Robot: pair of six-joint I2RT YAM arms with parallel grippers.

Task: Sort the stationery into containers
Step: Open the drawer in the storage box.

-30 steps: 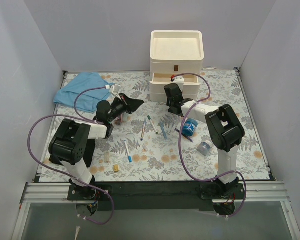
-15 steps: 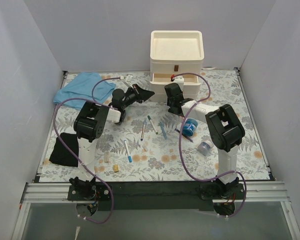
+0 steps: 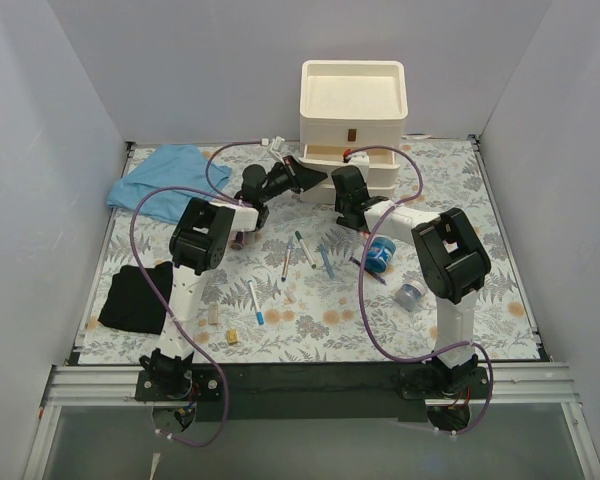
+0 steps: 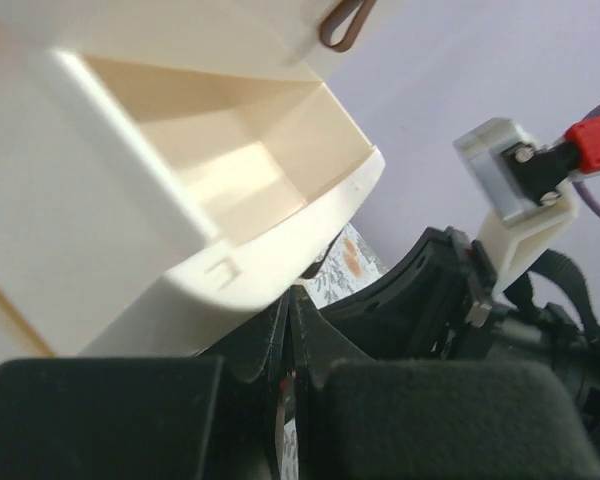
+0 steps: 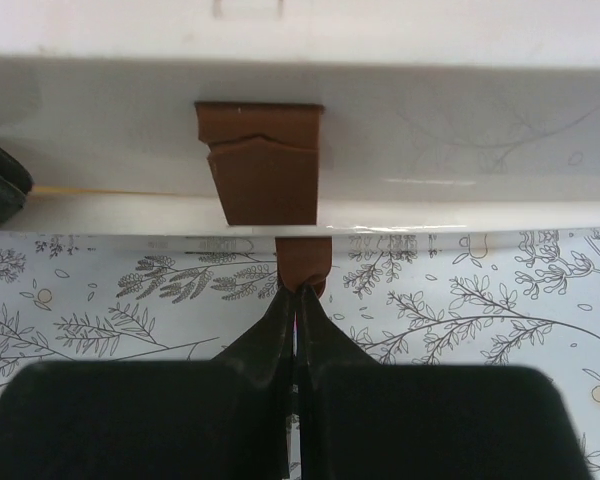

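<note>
The containers (image 3: 352, 118), a cream unit of three drawers, stand at the back with one drawer (image 4: 230, 180) pulled out. My right gripper (image 5: 300, 290) (image 3: 342, 182) is shut on the hanging end of a drawer's reddish-brown handle (image 5: 302, 262). Just under the left front corner of the open drawer sits my left gripper (image 4: 292, 298) (image 3: 308, 178), shut, with nothing visibly between its fingers. The stationery lies on the floral mat: white pens (image 3: 287, 262) (image 3: 255, 301), a blue tape roll (image 3: 380, 253), a small clear-blue box (image 3: 410, 296) and tan blocks (image 3: 233, 336).
A light-blue cloth (image 3: 165, 176) lies at the back left and a black pad (image 3: 135, 298) on the mat's left side. White walls close in the back and both sides. Purple cables (image 3: 365, 300) loop over the mat beside each arm.
My left arm has swung from the mat's left side forward and right to the open drawer's corner, uncovering the black pad. The right arm and the drawer have not moved.
</note>
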